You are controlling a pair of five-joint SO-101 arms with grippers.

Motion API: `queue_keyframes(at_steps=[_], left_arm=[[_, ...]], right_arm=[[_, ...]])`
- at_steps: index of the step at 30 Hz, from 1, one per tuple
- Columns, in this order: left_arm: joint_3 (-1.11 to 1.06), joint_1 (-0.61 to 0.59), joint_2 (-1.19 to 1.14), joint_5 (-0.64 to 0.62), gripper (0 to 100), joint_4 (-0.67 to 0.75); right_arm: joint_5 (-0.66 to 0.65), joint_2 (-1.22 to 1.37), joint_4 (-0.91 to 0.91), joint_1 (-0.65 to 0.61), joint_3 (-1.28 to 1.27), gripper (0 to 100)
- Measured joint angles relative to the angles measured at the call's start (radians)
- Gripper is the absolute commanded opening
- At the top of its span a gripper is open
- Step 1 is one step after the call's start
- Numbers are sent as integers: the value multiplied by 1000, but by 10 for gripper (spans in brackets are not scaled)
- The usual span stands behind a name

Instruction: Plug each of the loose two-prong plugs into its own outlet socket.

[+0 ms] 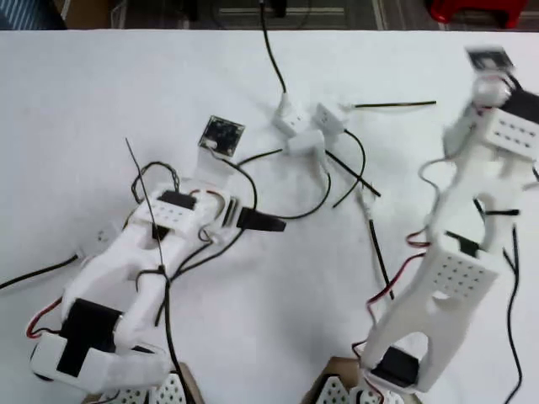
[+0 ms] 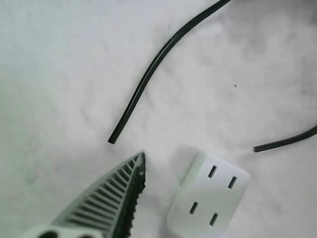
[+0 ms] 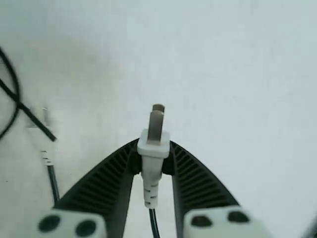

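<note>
Jaws of my right gripper are clamped tight on a white two-prong plug, its prongs pointing out past the tips above the white table. Whether my left gripper is open, I cannot tell. A white outlet socket, four slots facing up, lies just beside it. A loose black cable end lies near.

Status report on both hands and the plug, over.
Right hand shut on white two-prong plug. Left hand beside white plastic outlet block. Loose black cable ends near block.
</note>
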State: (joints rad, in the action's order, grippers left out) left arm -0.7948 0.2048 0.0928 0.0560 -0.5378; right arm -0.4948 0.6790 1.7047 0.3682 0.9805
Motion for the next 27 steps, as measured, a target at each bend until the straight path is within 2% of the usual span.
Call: queue_keyframes(at_steps=[7, 15, 21, 27], left_arm=[[0, 0, 0, 0, 581, 0], [0, 0, 0, 0, 581, 3], [0, 0, 0, 0, 581, 15], [0, 0, 0, 0, 581, 15]], right_arm=[[2, -161, 8, -227, 43, 20], [6, -344, 8, -358, 46, 20], [153, -500, -103, -388, 48, 20], [270, -526, -209, -416, 48, 20]])
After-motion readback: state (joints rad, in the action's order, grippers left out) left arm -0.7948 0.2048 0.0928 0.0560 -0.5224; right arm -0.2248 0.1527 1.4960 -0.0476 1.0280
